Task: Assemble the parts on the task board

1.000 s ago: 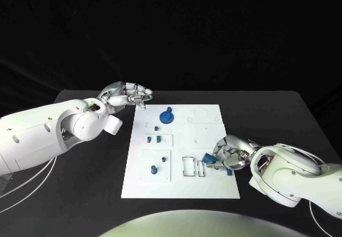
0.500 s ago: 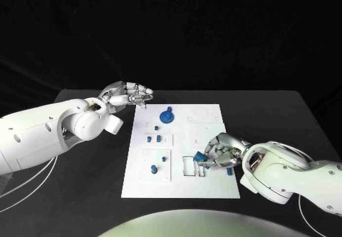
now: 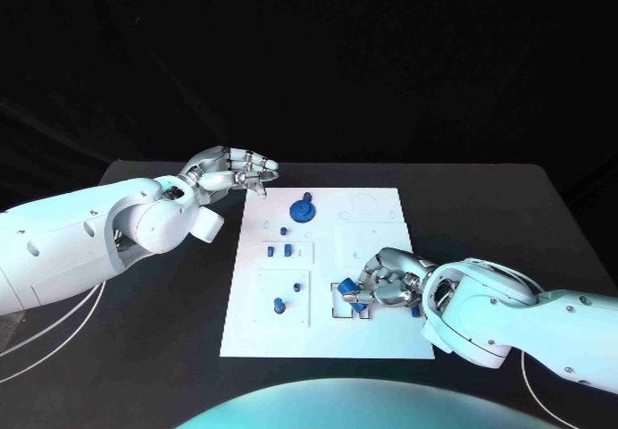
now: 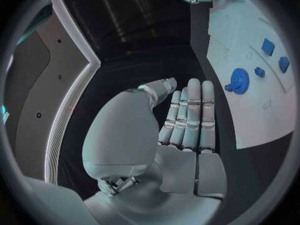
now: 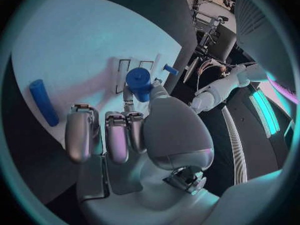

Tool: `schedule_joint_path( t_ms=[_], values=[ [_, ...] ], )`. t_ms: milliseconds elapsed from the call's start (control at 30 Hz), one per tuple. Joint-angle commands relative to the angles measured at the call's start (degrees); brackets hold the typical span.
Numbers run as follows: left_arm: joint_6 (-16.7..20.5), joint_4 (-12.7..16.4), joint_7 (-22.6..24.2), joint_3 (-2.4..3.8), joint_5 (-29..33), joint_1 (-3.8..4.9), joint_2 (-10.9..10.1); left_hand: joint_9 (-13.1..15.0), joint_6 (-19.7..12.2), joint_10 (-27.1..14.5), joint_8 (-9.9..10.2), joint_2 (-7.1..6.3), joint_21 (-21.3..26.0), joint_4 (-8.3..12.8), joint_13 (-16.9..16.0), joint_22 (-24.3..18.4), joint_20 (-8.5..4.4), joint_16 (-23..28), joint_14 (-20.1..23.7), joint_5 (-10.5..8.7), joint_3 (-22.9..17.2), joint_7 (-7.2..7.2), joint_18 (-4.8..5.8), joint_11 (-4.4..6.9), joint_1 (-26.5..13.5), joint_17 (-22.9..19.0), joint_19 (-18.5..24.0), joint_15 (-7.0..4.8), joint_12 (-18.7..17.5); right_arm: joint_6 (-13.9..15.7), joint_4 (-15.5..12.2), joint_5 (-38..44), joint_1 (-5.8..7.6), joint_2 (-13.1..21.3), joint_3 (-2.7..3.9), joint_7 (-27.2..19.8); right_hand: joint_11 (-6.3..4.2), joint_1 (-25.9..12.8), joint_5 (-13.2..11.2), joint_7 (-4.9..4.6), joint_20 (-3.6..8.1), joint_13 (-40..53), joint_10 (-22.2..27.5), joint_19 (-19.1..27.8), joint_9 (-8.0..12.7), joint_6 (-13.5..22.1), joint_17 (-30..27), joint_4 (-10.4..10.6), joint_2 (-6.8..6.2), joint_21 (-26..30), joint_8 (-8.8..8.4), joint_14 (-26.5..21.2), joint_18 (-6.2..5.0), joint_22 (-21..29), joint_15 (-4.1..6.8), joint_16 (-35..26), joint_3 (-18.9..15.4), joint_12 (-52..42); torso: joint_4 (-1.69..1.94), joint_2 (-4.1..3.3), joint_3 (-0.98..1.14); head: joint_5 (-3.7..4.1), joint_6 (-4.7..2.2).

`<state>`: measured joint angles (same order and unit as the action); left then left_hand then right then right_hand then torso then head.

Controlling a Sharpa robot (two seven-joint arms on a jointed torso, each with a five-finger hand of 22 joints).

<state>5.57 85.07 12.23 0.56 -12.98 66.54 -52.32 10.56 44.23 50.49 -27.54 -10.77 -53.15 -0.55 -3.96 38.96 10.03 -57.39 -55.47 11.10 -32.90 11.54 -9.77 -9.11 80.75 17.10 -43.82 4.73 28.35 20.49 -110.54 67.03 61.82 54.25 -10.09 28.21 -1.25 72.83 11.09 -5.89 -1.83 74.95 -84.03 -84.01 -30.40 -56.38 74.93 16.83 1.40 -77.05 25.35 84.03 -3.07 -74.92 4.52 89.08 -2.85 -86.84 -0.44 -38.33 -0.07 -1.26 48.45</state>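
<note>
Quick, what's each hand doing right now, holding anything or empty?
Left hand: holds nothing, fingers straight and together, beside the task board's far left corner.
Right hand: holds a blue part over the board's rectangular slots.

Counter [image 3: 154, 357]: black, matte, flat surface, extending to either side of the work area. Cables [image 3: 52, 335]: thin, white, lying in loose curves on the counter near its left edge. Backdrop: dark.
</note>
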Motion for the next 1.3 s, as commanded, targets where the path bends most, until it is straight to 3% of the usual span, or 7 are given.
schedule_joint_path(
  t_ms=[33,267,533,1000,1100,1133,1300],
  values=[
    [-0.87,0.19,0.27,0.04,-0.10,0.03,0.04,-0.09,-0.44,-0.42,-0.26,0.39,0.20,0.12,-0.08,-0.05,0.17,0.20,0.19,0.28,0.22,1.72,-0.71,-0.13,-0.29,-0.09,0.32,0.00,0.22,-1.56,0.40,0.11,-0.08,-0.39,0.01,0.01,-0.47,-0.58,0.02,3.52,0.47,12.73,-4.70,-2.66,-0.44,-4.33,12.62,-0.01,0.32,-0.39,0.11,5.51,0.76,-12.04,0.50,0.25,-0.31,-0.34,-0.02,0.01,-0.01,0.01,-0.06],
    [-0.94,0.29,0.16,0.04,-0.10,0.03,-0.12,-0.10,-0.48,-0.45,-0.25,0.43,0.22,0.10,-0.07,-0.07,0.18,0.19,0.19,0.29,0.21,1.74,-0.71,-0.14,-0.32,-0.09,0.31,0.00,0.24,-2.98,1.31,0.10,-0.25,-1.39,0.01,-0.09,-0.78,-3.00,-0.04,3.91,0.66,12.91,-4.82,-2.66,-0.90,-5.58,12.76,-0.06,-0.60,-0.43,0.51,5.53,0.76,-12.05,0.74,0.29,-1.61,-0.48,-0.03,-0.02,-0.02,-0.18,0.17],
    [-0.94,0.39,0.08,0.04,-0.10,0.03,-0.25,-0.10,-0.48,-0.45,-0.25,0.43,0.22,0.10,-0.07,-0.07,0.18,0.19,0.19,0.29,0.21,1.74,-0.71,-0.14,-0.32,-0.09,0.31,0.00,0.24,-2.81,1.83,0.28,-0.59,-2.16,0.01,0.20,-0.86,-3.71,-0.03,3.99,0.72,12.92,-4.83,-2.63,-1.04,-5.81,12.86,-0.01,-0.69,-0.37,0.62,5.55,0.75,-12.03,0.81,0.32,-1.92,-0.48,-0.03,0.00,0.01,-0.25,0.22],
    [-0.84,0.53,-0.05,0.04,-0.10,0.04,-0.38,-0.10,-0.48,-0.45,-0.25,0.43,0.22,0.10,-0.07,-0.07,0.18,0.19,0.19,0.29,0.21,1.74,-0.71,-0.14,-0.32,-0.09,0.31,0.00,0.24,-1.27,2.49,1.92,-0.68,-2.79,0.01,1.05,-1.26,-12.67,-0.13,4.46,1.09,13.15,-4.96,-2.66,-2.87,-6.51,12.99,0.09,-0.45,-0.57,2.13,5.57,0.78,-12.06,1.18,0.34,-8.26,-0.54,-0.02,-0.02,0.02,-0.20,0.17],
    [-0.82,0.55,-0.07,0.04,-0.10,0.04,-0.41,-0.10,-0.48,-0.45,-0.25,0.43,0.22,0.10,-0.07,-0.07,0.18,0.19,0.19,0.29,0.21,1.74,-0.71,-0.14,-0.32,-0.09,0.31,0.00,0.24,-1.37,2.50,1.87,-0.68,-2.88,0.01,0.84,-1.26,-14.74,0.01,4.45,1.09,13.14,-4.95,-2.64,-3.18,-6.43,12.99,0.15,-1.65,-0.54,2.32,5.57,0.78,-12.05,1.17,0.34,-9.16,-0.49,-0.01,-0.02,0.01,-0.15,0.22],
    [-0.80,0.55,-0.07,0.04,-0.10,0.04,-0.42,-0.10,-0.48,-0.45,-0.25,0.43,0.22,0.10,-0.07,-0.07,0.18,0.19,0.19,0.29,0.21,1.74,-0.71,-0.14,-0.32,-0.09,0.31,0.00,0.24,-1.36,2.49,1.85,-0.69,-2.90,0.01,0.75,-1.26,-16.02,0.18,4.45,1.08,13.15,-4.95,-2.60,-3.36,-6.36,12.97,0.18,-2.77,-0.42,2.43,5.57,0.75,-12.02,1.17,0.33,-8.83,-0.46,-0.01,-0.02,0.01,-0.10,0.21],
    [-0.77,0.54,-0.08,0.04,-0.10,0.04,-0.44,-0.10,-0.48,-0.45,-0.25,0.43,0.22,0.10,-0.07,-0.07,0.18,0.19,0.19,0.29,0.21,1.74,-0.71,-0.14,-0.32,-0.09,0.31,0.00,0.24,-1.32,2.45,1.91,-0.70,-2.77,0.01,0.61,-1.25,-16.61,0.24,4.44,1.08,13.13,-4.94,-2.59,-3.47,-6.30,12.95,0.19,-3.30,-0.39,2.48,5.56,0.75,-12.01,1.17,0.32,-8.34,-0.41,-0.10,0.02,0.02,-0.12,0.20]
  ],
)
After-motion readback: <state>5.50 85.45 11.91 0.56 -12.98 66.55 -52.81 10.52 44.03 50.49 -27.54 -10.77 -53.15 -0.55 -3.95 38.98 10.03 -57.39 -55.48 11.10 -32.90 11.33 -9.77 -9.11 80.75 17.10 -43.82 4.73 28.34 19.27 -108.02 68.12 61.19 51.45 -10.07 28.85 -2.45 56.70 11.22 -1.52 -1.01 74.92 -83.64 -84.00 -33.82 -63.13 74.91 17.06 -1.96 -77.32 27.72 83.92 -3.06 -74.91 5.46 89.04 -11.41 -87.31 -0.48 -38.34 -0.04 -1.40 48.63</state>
